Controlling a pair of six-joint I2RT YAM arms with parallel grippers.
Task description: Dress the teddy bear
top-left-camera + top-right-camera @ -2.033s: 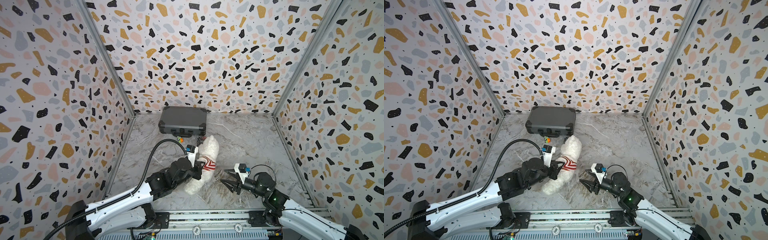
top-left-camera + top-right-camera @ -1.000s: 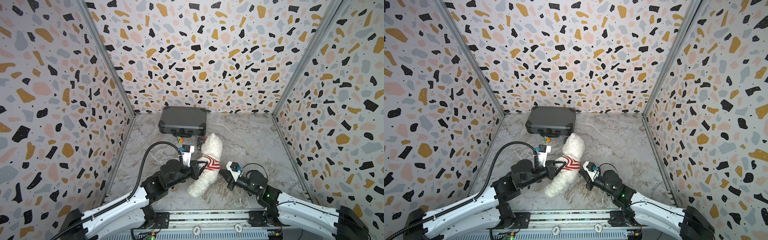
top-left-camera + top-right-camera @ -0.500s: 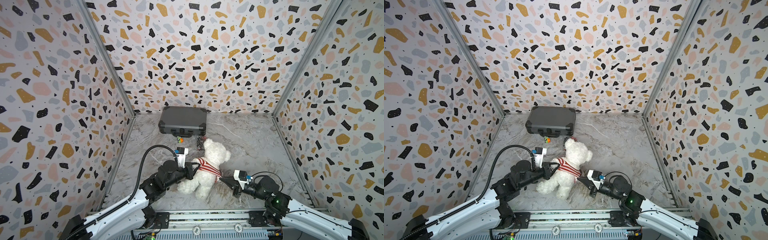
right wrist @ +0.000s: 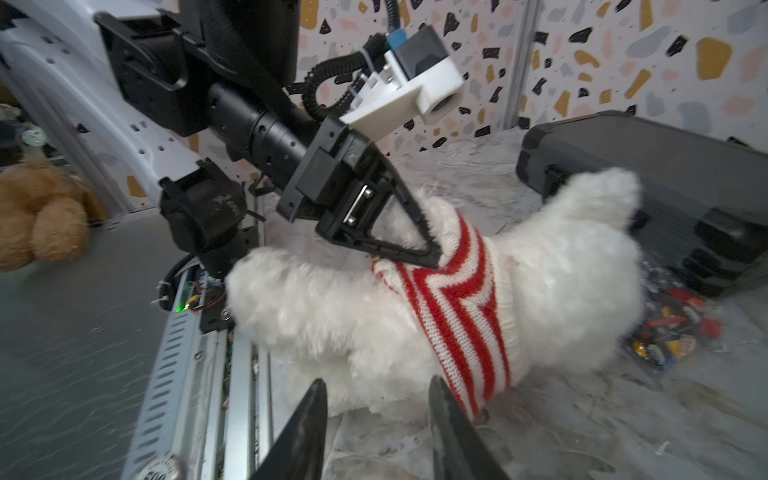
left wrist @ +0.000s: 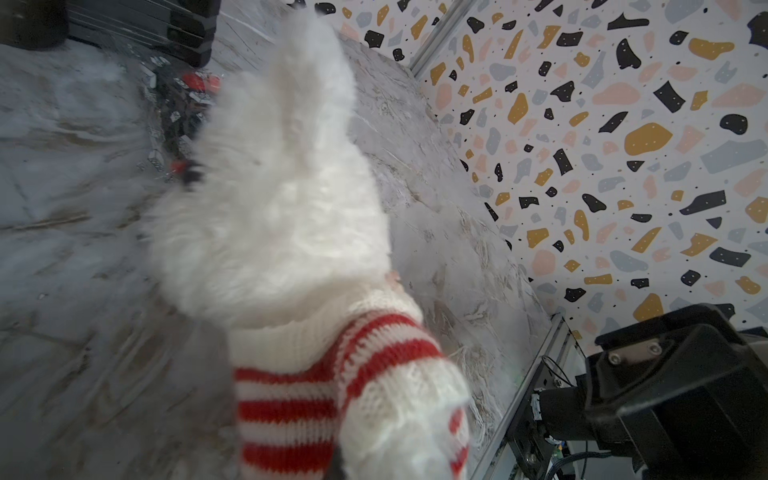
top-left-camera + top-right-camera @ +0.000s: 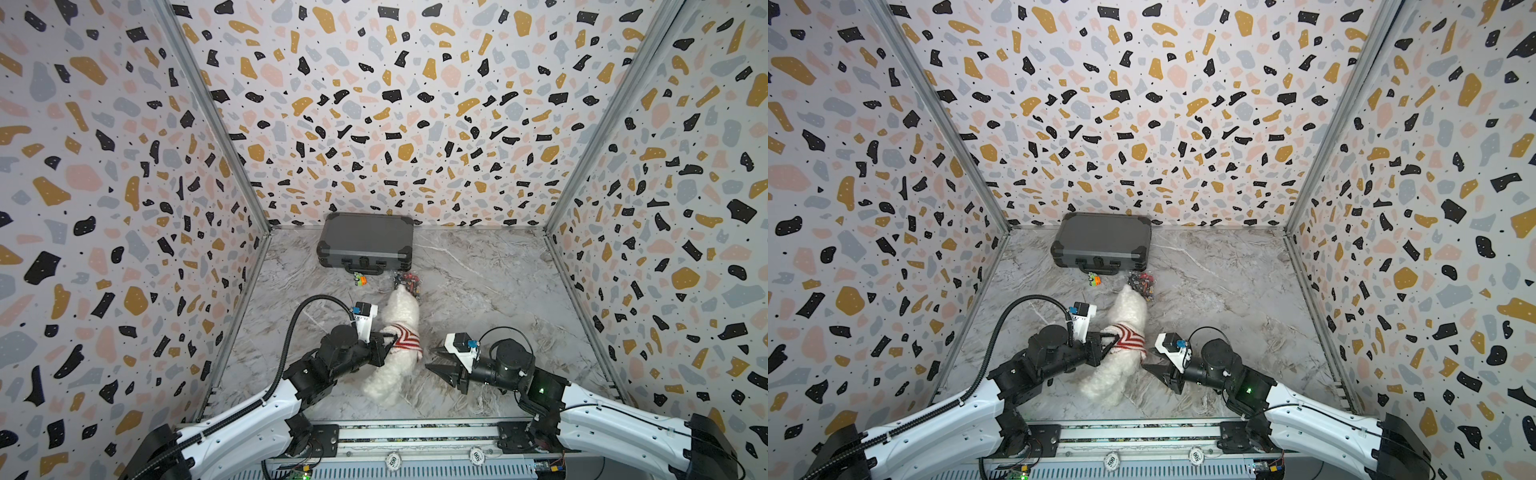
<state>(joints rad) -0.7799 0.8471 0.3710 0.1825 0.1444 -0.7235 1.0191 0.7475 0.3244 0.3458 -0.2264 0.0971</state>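
Observation:
The white fluffy teddy bear (image 6: 399, 309) (image 6: 1133, 307) lies near the front middle of the marble floor, head toward the back wall. A red-and-white striped sweater (image 6: 408, 338) (image 4: 457, 316) sits around its chest, and its lower body is bare. My left gripper (image 6: 386, 335) (image 6: 1106, 337) (image 4: 434, 259) is shut on the sweater's edge at the bear's left side. In the left wrist view the sweater (image 5: 291, 395) fills the lower middle and hides the jaws. My right gripper (image 6: 430, 359) (image 6: 1147, 358) (image 4: 378, 382) stands open just right of the bear, with nothing between its fingers.
A grey case (image 6: 365, 241) (image 6: 1102, 239) lies shut against the back wall. A small orange-and-green toy (image 6: 360, 280) and a pile of small coloured pieces (image 6: 409, 282) lie in front of it, the pile by the bear's head. A brown plush (image 4: 37, 216) sits beyond the front rail.
My right gripper has closed and is now opening again, a little further left than before. The bear's head still points to the back wall. The left gripper keeps its hold on the sweater.

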